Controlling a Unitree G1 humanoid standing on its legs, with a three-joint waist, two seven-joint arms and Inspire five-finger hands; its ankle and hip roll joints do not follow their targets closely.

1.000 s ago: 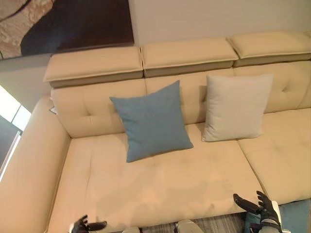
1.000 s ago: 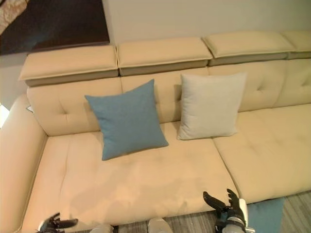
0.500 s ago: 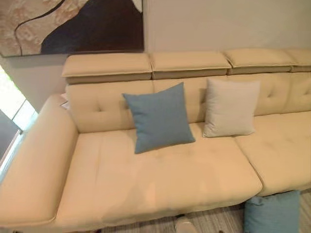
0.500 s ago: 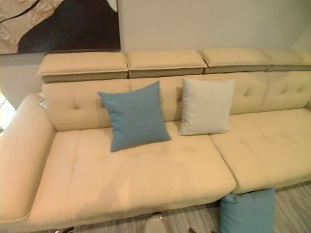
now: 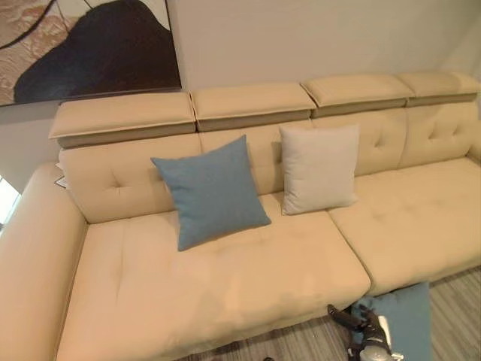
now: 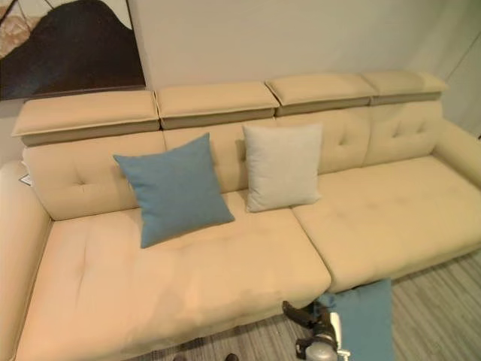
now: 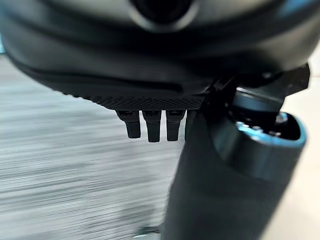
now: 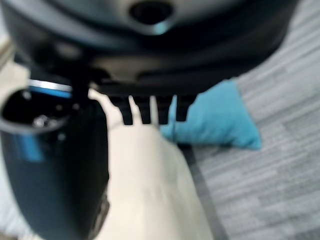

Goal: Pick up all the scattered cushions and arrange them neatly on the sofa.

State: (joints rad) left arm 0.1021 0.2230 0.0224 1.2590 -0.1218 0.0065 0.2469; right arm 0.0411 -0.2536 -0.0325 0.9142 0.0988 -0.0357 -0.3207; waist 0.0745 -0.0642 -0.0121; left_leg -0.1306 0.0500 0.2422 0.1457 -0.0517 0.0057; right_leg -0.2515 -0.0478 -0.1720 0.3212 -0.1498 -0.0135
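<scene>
A cream sofa [image 5: 225, 286] runs across the eye views. A blue cushion [image 5: 209, 192] leans on its backrest left of centre, and a pale grey cushion [image 5: 319, 168] stands upright beside it. A second blue cushion [image 5: 402, 320] lies on the grey floor against the sofa's front edge; it appears in the right wrist view as the blue cushion [image 8: 215, 120]. My right hand [image 5: 366, 327] is low at the front, open, just left of that floor cushion, apart from it. My left hand [image 7: 150, 125] hangs over the floor with straight fingers and holds nothing.
A dark and beige wall picture [image 5: 83, 45] hangs above the sofa's left end. The sofa's right seat [image 6: 383, 210] is bare. Grey striped floor [image 6: 436, 316] lies in front of it.
The whole picture has shifted: the camera has turned right and the sofa's right end has come into view. My right hand has come back into view beside the floor cushion.
</scene>
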